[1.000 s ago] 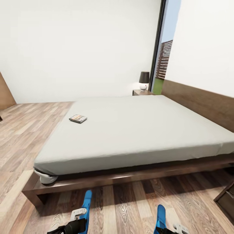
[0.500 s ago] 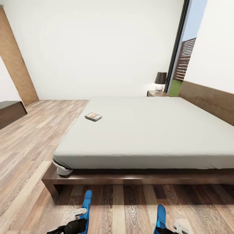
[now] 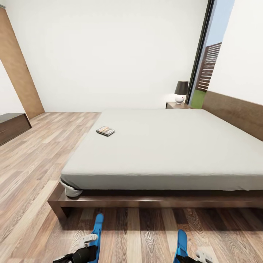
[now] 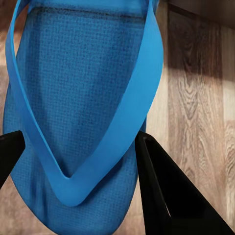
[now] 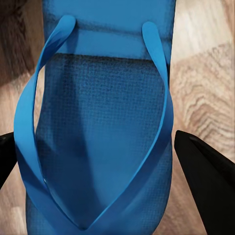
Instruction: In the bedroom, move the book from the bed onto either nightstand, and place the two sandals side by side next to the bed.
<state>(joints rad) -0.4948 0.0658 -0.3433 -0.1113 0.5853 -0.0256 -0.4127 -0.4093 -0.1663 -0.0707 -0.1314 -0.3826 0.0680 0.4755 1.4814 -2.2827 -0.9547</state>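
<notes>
Two blue sandals poke up from the bottom edge of the head view, one at 7 o'clock [image 3: 97, 228] by the left gripper [image 3: 82, 252], one at 5 o'clock [image 3: 181, 243] by the right gripper [image 3: 193, 257]. Bed [image 3: 164, 199] sits dead ahead across the wood floor [image 3: 33, 160], book [image 3: 105, 131] lying flat on the grey mattress toward 11 o'clock, near that side's edge. Nightstand [image 3: 178, 105] with a lamp [image 3: 180, 91] is up at 1 o'clock by the window [image 3: 206, 69].

Left wrist view: sandal [image 4: 83, 112] hangs between the black fingers [image 4: 166, 196], which look pressed against its sides, so it's gripped.

Right wrist view: other sandal [image 5: 103, 127] sits between the fingers [image 5: 208, 181], but there's a gap showing, so can't tell if they're actually clamping it.
</notes>
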